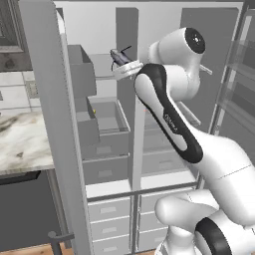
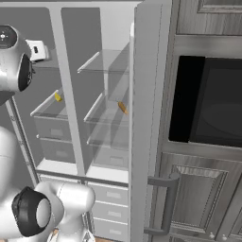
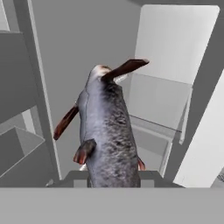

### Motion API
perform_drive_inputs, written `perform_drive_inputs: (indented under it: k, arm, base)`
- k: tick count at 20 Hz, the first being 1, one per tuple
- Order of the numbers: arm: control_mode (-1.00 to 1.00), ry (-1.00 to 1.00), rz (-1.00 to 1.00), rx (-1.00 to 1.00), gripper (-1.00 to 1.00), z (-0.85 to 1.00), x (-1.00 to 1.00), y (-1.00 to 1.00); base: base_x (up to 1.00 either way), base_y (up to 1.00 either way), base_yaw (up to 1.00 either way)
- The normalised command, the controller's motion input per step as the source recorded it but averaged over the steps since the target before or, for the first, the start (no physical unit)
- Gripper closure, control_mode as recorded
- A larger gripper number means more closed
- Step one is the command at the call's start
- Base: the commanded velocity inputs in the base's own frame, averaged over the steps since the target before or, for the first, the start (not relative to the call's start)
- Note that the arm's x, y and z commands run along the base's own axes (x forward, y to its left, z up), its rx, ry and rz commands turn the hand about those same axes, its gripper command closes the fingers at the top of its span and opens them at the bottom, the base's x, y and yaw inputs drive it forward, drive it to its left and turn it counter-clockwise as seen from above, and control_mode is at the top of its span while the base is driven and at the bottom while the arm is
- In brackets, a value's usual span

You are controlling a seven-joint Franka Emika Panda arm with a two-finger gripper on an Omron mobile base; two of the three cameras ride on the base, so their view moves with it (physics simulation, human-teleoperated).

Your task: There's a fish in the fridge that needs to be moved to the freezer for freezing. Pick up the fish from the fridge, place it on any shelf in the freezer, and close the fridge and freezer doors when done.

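The slender dark grey fish [image 3: 105,131], its skin mottled and scaly like rough stone, with a pale snout and thin reddish-brown fins tapering to points, stands up between the fingers of the white two-finger gripper [image 1: 127,68], which are drawn in narrow and clamp it at its lower body. In the hand view the fish rises from the fingers toward the top of the picture, one long fin jutting out above its head and another slanting off its flank. In the left base view it shows as a small dark sliver with thin ends, sticking out just beyond the gripper, held in the air in front of the open grey side-by-side unit [image 1: 134,149].

Beyond the fingers lies the white-walled compartment of the freezer [image 1: 107,99], smooth and matte, with a thin clear glass shelf [image 1: 102,77] just past the fish and boxy grey bins [image 1: 82,74] on the inside of the flat grey door [image 1: 47,109] to its side. Below the fingers are square-fronted grey drawers [image 1: 104,149] with shallow handle recesses.

In the right base view the fridge half [image 2: 106,94] has clear glass plates stepped one under another; a small orange stick [image 2: 123,108] lies on one of them, well apart from the gripper
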Motion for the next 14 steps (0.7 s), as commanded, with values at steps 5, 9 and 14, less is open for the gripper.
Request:
perform_drive_inputs:
  k: [5,9,14]
  arm:
    - [-1.00,0.04,0.00,0.00,1.00,-0.14,0.43,0.32]
    - [-1.00,0.04,0.01,0.00,1.00,-0.03,0.32,0.00]
    - [-1.00,0.00,0.01,-0.01,1.00,-0.04,0.39,0.12]
  base:
    - [0.00,0.00,0.00]
    - [0.00,0.00,0.00]
    - [0.00,0.00,0.00]
